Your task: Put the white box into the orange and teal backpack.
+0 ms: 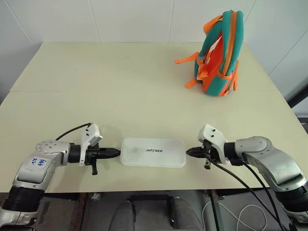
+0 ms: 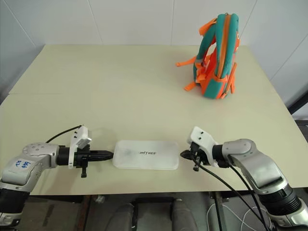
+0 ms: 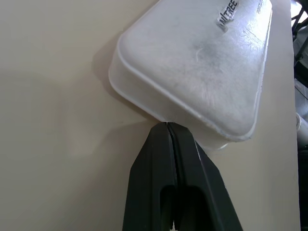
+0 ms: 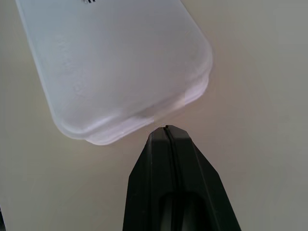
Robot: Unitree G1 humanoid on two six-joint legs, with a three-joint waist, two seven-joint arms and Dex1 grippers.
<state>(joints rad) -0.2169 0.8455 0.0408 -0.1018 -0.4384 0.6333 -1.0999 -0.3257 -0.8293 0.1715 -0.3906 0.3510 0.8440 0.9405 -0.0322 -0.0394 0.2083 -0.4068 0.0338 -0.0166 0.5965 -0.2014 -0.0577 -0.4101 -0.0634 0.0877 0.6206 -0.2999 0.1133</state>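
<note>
At the near edge of the desk [image 1: 96,86] the white box [image 1: 153,152] is seen lying flat, lettering up, between the two arms. The left hand [image 1: 115,153] is held with its fingers pressed together, the tips touching or almost touching the box's left short end. The right hand [image 1: 190,152] is likewise pressed together and empty, with its tips just beside the right short end; a thin gap appears in the right wrist view. Nothing is pinched by either hand. Far across the desk, well apart from the box, the orange and teal backpack [image 1: 219,55] is stood upright with its zipper seemingly shut. A squeeze between two closed tips is judged risky: the smooth case could pivot, slip out, or be pushed over the near edge. With the backpack unopened, insertion would be blocked.
</note>
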